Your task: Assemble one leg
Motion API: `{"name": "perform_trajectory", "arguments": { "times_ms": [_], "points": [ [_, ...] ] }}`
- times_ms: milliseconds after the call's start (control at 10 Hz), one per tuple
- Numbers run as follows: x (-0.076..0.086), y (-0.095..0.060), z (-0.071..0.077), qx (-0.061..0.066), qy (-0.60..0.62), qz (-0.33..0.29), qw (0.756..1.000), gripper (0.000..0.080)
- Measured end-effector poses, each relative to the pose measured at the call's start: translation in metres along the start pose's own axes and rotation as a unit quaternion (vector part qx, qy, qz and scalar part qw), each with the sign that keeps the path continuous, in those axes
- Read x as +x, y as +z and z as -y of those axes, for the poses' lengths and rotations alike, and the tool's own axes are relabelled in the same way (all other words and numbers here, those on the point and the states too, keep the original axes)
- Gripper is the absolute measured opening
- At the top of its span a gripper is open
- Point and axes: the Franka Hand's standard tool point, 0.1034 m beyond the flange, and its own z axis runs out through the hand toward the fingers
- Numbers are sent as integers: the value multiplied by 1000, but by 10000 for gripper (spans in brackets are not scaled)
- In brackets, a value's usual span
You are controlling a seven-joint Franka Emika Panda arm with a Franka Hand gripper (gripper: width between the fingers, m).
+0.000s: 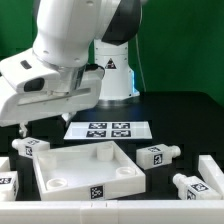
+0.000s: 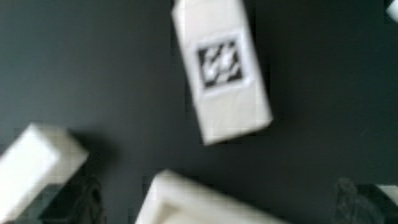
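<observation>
Several white legs with black-and-white tags lie on the black table around the white square tabletop (image 1: 60, 168). One leg (image 1: 32, 147) lies at the exterior view's left, another (image 1: 158, 154) right of the tabletop, a third (image 1: 192, 184) at the front right, and one (image 1: 7, 184) at the front left. My gripper (image 1: 24, 128) hangs low over the back left leg, with both fingertips in view. In the wrist view a tagged leg (image 2: 224, 70) lies ahead of the gripper (image 2: 217, 205). Its dark fingers (image 2: 71, 200) stand wide apart and hold nothing. A white corner (image 2: 187, 205) shows between them.
The marker board (image 1: 108, 129) lies behind the tabletop. The robot base (image 1: 112, 70) stands at the back. A white bar (image 1: 213, 172) lies at the far right and a white strip (image 1: 100, 207) runs along the front. Another white piece (image 2: 36, 165) shows in the wrist view.
</observation>
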Motion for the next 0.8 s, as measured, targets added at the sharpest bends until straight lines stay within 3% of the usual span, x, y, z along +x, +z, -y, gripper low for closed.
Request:
{"name": "perform_trajectory", "arguments": {
  "times_ms": [300, 400, 600, 800],
  "points": [
    [8, 4, 15, 22, -15, 75, 997, 650],
    [10, 7, 15, 19, -22, 91, 995, 650],
    [0, 17, 4, -23, -47, 129, 990, 650],
    [-2, 23, -11, -39, -54, 116, 991, 650]
  ]
}}
